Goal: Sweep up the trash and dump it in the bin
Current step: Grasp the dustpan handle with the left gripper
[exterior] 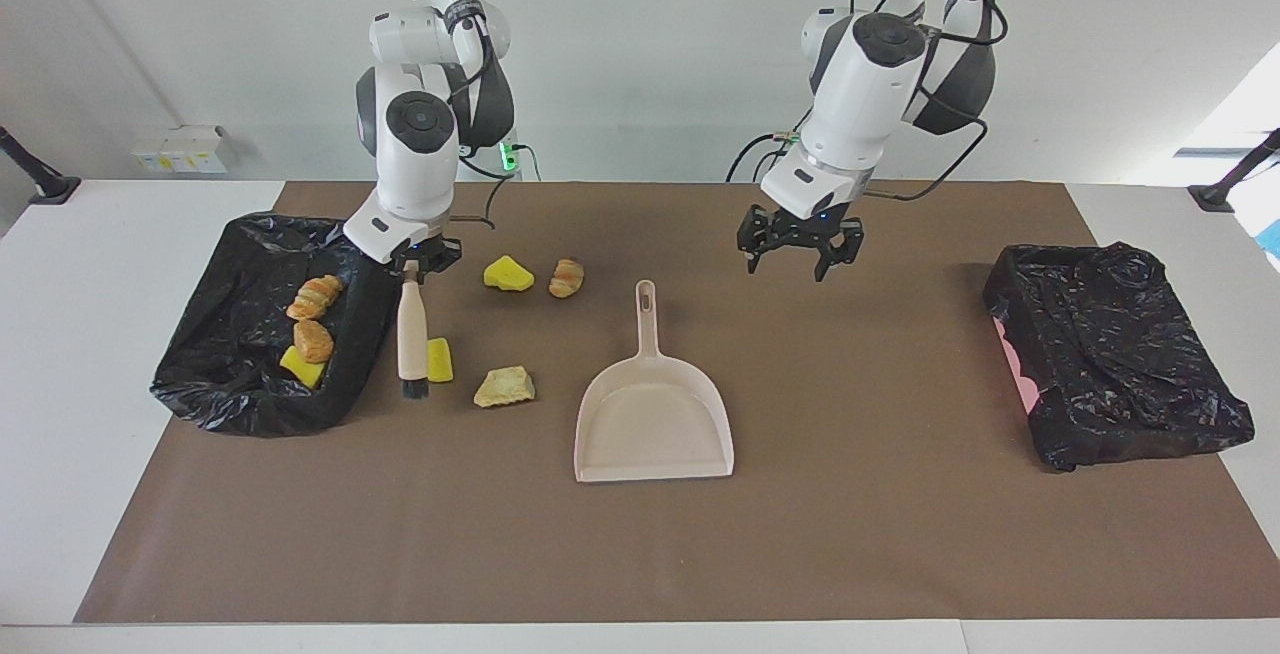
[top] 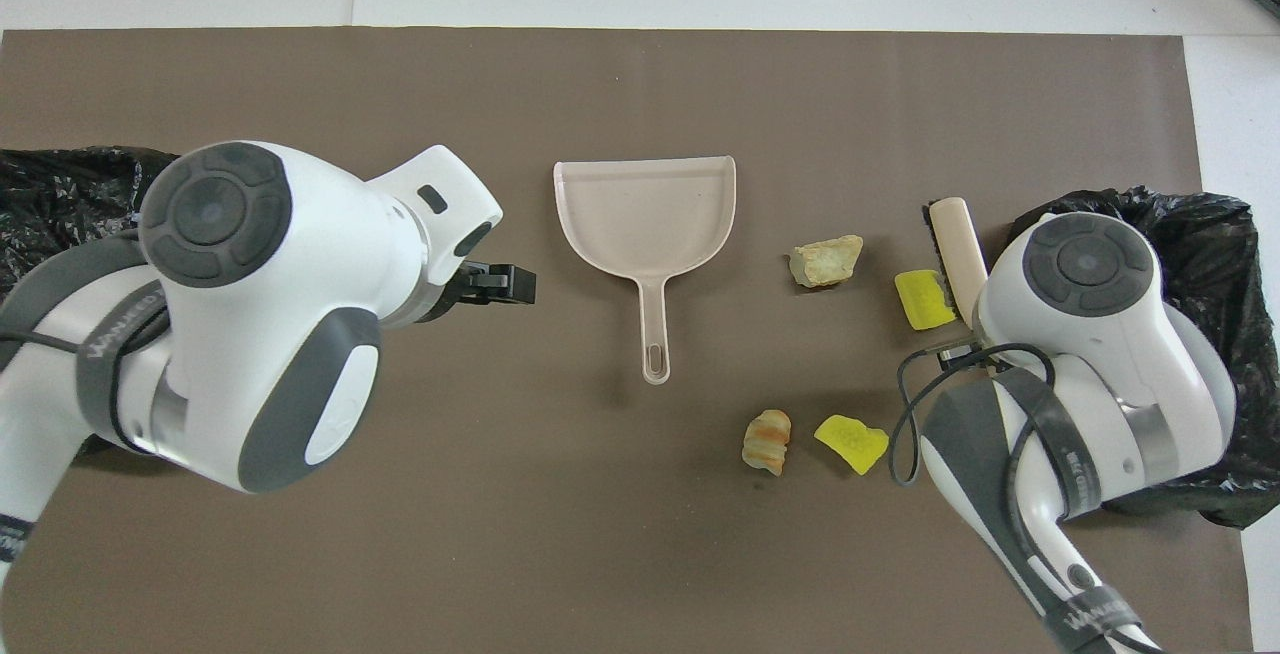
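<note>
My right gripper [exterior: 418, 266] is shut on the top of the beige brush [exterior: 409, 334], which hangs bristles down beside the bin [exterior: 352, 374]. A yellow sponge chunk [exterior: 439, 359] lies against the brush, and both show in the overhead view: the brush [top: 955, 239] and the chunk [top: 925, 299]. A tan piece [exterior: 504, 386], another yellow chunk [exterior: 507, 274] and a bread piece [exterior: 566, 277] lie on the mat. Three scraps [exterior: 313, 339] lie in the bin. The beige dustpan [exterior: 652, 419] lies mid-table. My left gripper [exterior: 790, 272] is open and empty, in the air beside the dustpan's handle.
A second black bag-lined bin [exterior: 1110, 364] stands at the left arm's end of the table. The brown mat [exterior: 640, 554] covers the table. In the overhead view the right arm hides its own gripper and part of the bin [top: 1220, 254].
</note>
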Tool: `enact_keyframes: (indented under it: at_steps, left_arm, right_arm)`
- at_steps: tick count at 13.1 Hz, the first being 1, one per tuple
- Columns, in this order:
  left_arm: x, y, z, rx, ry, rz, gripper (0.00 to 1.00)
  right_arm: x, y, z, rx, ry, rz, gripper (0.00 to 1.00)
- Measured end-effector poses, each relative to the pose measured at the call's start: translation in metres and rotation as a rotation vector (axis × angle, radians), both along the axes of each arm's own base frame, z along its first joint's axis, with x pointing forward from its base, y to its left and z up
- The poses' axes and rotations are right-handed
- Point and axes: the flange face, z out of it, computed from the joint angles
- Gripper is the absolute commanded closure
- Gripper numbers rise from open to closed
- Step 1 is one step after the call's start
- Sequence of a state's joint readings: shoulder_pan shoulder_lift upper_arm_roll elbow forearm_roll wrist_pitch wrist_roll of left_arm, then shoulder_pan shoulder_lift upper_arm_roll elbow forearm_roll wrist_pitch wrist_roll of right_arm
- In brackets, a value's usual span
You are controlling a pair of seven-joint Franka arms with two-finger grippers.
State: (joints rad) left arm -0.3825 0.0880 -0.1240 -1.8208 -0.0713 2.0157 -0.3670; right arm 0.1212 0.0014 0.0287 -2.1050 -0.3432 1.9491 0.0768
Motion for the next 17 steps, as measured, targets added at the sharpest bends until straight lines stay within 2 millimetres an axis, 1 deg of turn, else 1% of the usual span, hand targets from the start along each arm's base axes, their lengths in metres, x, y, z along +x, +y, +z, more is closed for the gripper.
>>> enact_keyframes:
  at_steps: [1,2,3,4,5,7,9,11,13,15,16,17]
  left_arm:
    - [0.0,-0.023,-0.018,-0.016,-0.005,0.035,0.0]
    - [0.0,-0.045,-0.039,-0.032,-0.009,0.065,0.0]
    - [0.0,-0.061,-0.056,-0.041,-0.007,0.083,0.0]
    - [-0.001,-0.074,-0.068,-0.048,-0.002,0.103,0.0]
    - [0.0,-0.085,-0.076,-0.061,-0.006,0.13,0.0]
    - [0.001,-0.098,-0.08,-0.084,-0.021,0.156,0.0]
    - [-0.008,-0.113,-0.089,-0.084,-0.01,0.158,0.0]
    - [-0.016,-0.127,-0.099,-0.083,0.003,0.172,0.0]
    - [-0.027,-0.147,-0.123,-0.081,0.02,0.189,0.0]
    - [-0.032,-0.156,-0.142,-0.073,0.035,0.188,0.0]
    - [-0.032,-0.157,-0.146,-0.069,0.04,0.187,0.2]
    - [-0.032,-0.156,-0.146,-0.067,0.04,0.189,0.31]
  right_arm:
    - [0.006,-0.007,-0.001,-0.007,0.001,0.02,1.0]
    - [0.011,-0.009,-0.003,-0.014,0.004,0.029,1.0]
    - [0.013,-0.008,-0.007,-0.017,0.01,0.032,1.0]
    - [0.014,-0.007,-0.01,-0.017,0.016,0.035,1.0]
    - [0.014,-0.006,-0.013,-0.017,0.02,0.036,1.0]
    - [0.015,-0.006,-0.013,-0.018,0.021,0.036,1.0]
    - [0.015,-0.006,-0.013,-0.018,0.021,0.035,1.0]
    - [0.015,-0.012,-0.014,-0.018,0.022,0.024,1.0]
    - [0.015,-0.016,-0.015,-0.017,0.024,0.021,1.0]
    - [0.015,-0.017,-0.015,-0.017,0.026,0.021,1.0]
    - [0.016,-0.017,-0.015,-0.017,0.026,0.021,1.0]
    - [0.016,-0.017,-0.015,-0.017,0.026,0.021,1.0]
